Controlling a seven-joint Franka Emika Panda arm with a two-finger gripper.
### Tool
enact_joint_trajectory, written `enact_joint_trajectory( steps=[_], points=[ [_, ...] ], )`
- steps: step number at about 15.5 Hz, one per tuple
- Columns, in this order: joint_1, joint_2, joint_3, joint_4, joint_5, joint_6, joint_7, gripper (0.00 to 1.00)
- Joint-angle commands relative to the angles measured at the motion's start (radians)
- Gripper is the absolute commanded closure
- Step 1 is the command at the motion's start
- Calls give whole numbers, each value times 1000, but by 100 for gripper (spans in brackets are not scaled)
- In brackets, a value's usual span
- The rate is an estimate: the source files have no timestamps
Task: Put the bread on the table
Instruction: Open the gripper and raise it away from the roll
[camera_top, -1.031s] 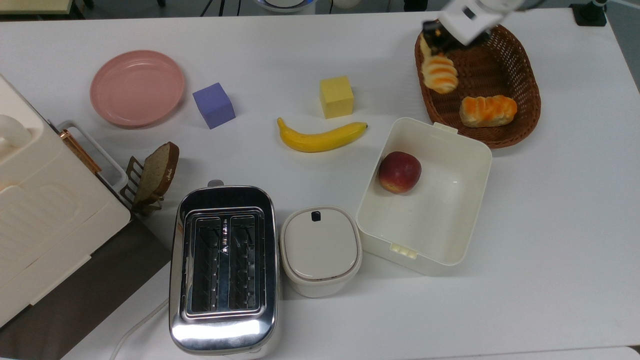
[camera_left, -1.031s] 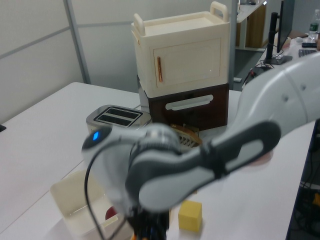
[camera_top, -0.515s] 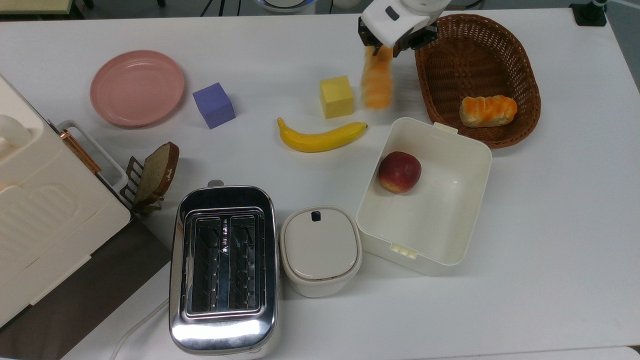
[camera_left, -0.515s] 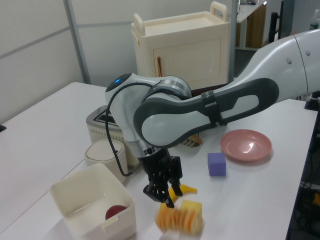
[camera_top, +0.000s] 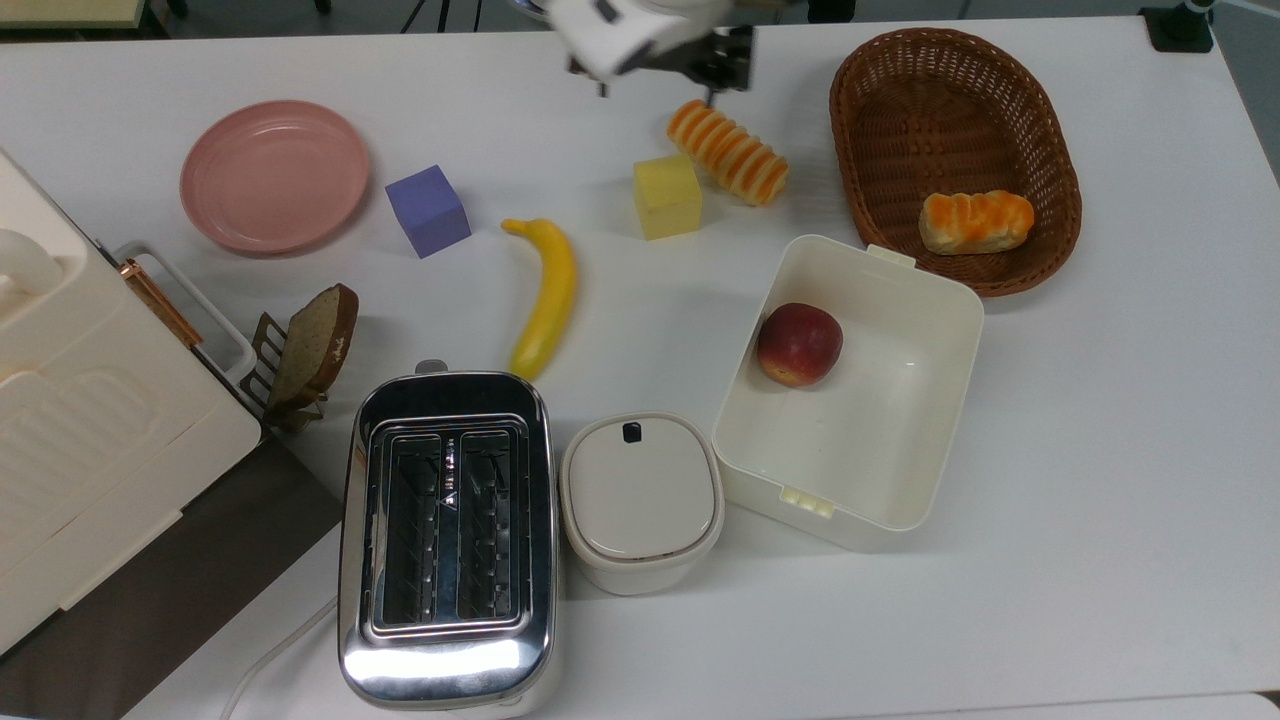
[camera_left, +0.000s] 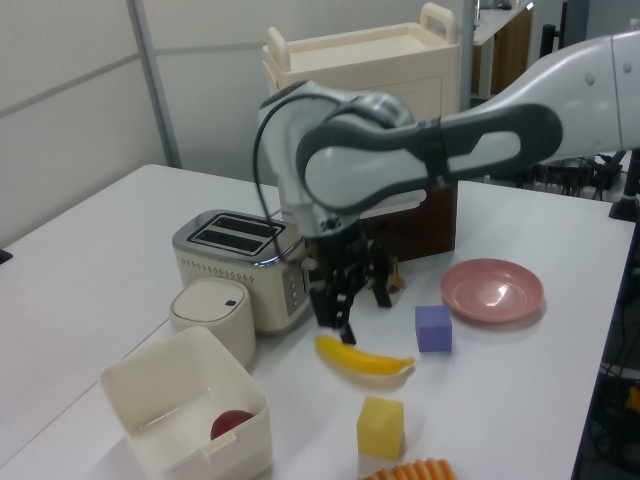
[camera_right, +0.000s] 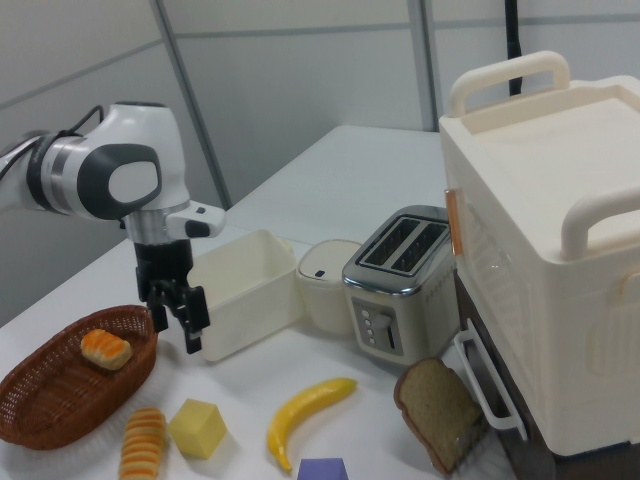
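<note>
A white surface is seen from above, from one side and from the other, with grey partition walls behind it. The jaws of the white arm are held apart and empty, hanging above the surface near its far edge in the top view. Just below them in the top view, the bread, a ridged roll striped orange and cream, is laid flat on the surface itself. It is set just beside a yellow block and close to, but outside, a brown wicker basket near the top view's far right corner. A shorter orange-topped loaf is held in the basket. Further out, a banana is laid towards the middle, with a purple cube and a pink plate towards the top view's left. A white bin containing a red apple is placed below the basket. Near the front edge, a chrome toaster and a lidded white container are set side by side. A toast slice is propped in a rack beside a cream cabinet at the top view's left edge.
</note>
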Motion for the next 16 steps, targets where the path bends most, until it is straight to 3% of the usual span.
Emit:
enact_joint_trajectory(
  steps=[1,7,16],
  points=[
    [-59,-72,4,-17,-39,-24,-47,0],
    [-171,-77,4,23,-30,-4,-47,0],
    [-233,-75,4,26,-22,77,-142,0]
  ],
)
